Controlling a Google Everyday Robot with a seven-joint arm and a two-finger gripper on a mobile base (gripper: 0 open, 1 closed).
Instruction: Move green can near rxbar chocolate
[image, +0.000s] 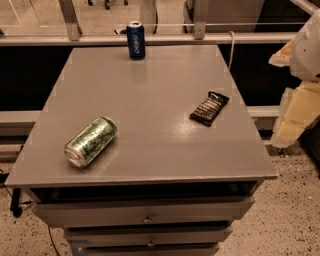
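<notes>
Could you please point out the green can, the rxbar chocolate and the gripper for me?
green can (91, 141): camera view, middle of its lying side.
rxbar chocolate (209, 108): camera view, centre of the black wrapper.
gripper (296, 116): camera view, pale body at the picture's right edge.

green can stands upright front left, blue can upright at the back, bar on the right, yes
No: the camera view shows the green can lying on its side, not upright. The blue can is upright at the back, the bar on the right. The gripper hangs beyond the right edge of the table.
</notes>
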